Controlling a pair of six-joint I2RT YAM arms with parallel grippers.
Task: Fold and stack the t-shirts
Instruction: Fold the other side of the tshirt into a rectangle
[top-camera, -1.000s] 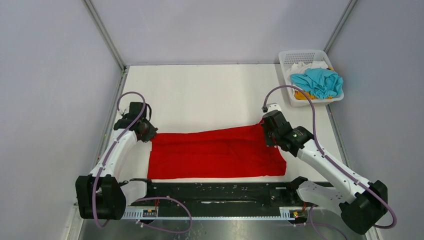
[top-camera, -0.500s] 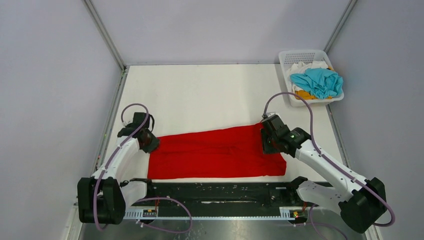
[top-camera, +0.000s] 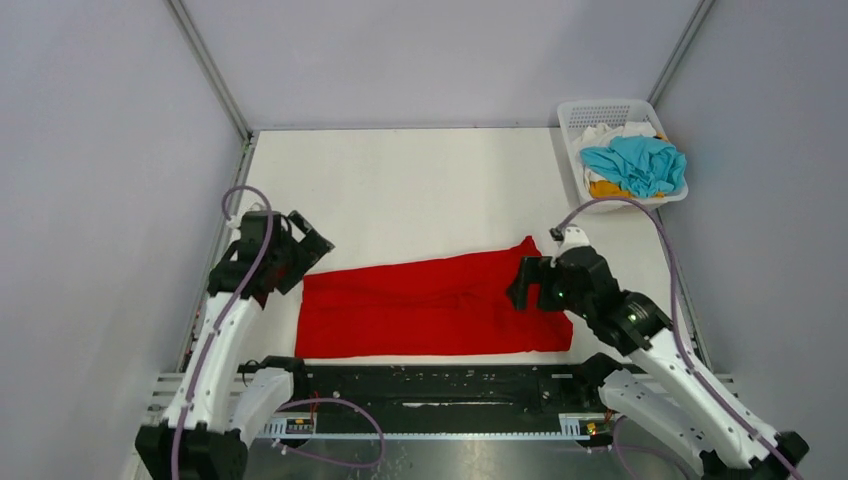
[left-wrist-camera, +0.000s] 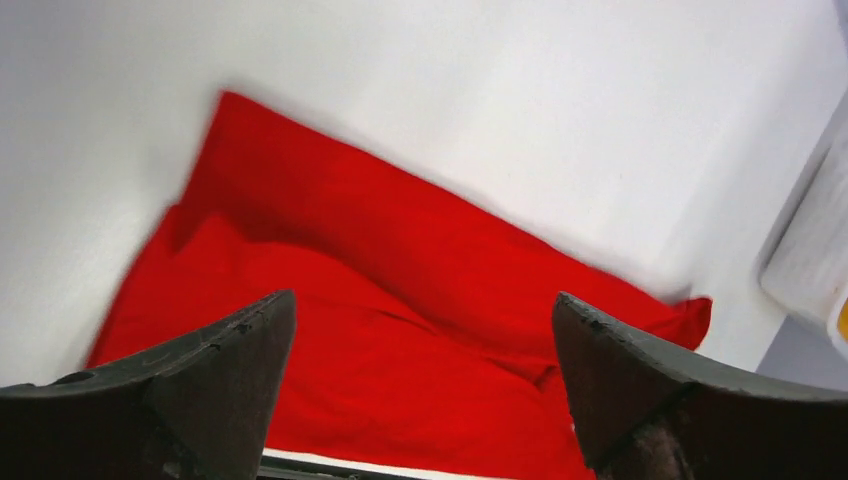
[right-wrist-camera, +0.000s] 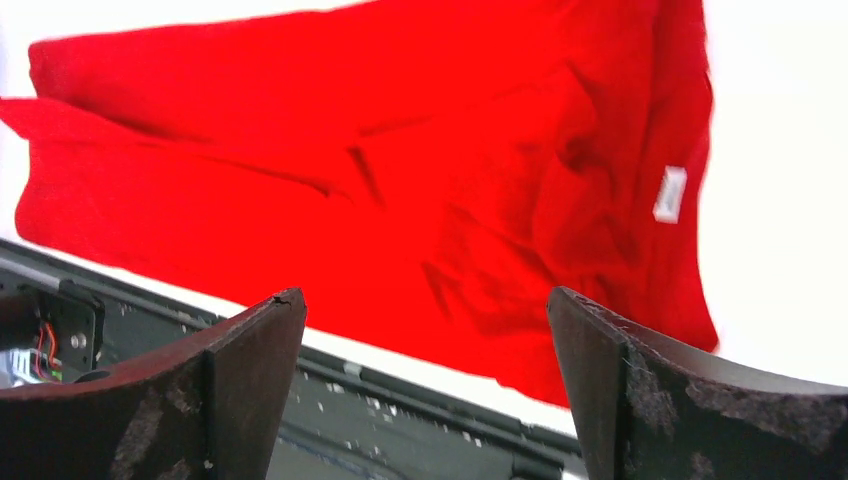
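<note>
White table (top-camera: 420, 190), grey walls on three sides. White basket (top-camera: 600, 105) sits well past the red t-shirt's (top-camera: 430, 305) far right corner. In it the turquoise t-shirt (top-camera: 635, 165) mostly hides the orange-yellow cloth (top-camera: 605, 188) and the white cloth (top-camera: 615, 132). We see the red t-shirt lying flat. Left claw (top-camera: 310, 248) is above its left end and right claw (top-camera: 522, 285) above its right end. Both are spread wide and empty.

Pale grey walls (top-camera: 430, 60) enclosing white table (top-camera: 420, 190); metal posts (top-camera: 208, 68) rising at far corners; black rail (top-camera: 440, 385) lying along near edge.
</note>
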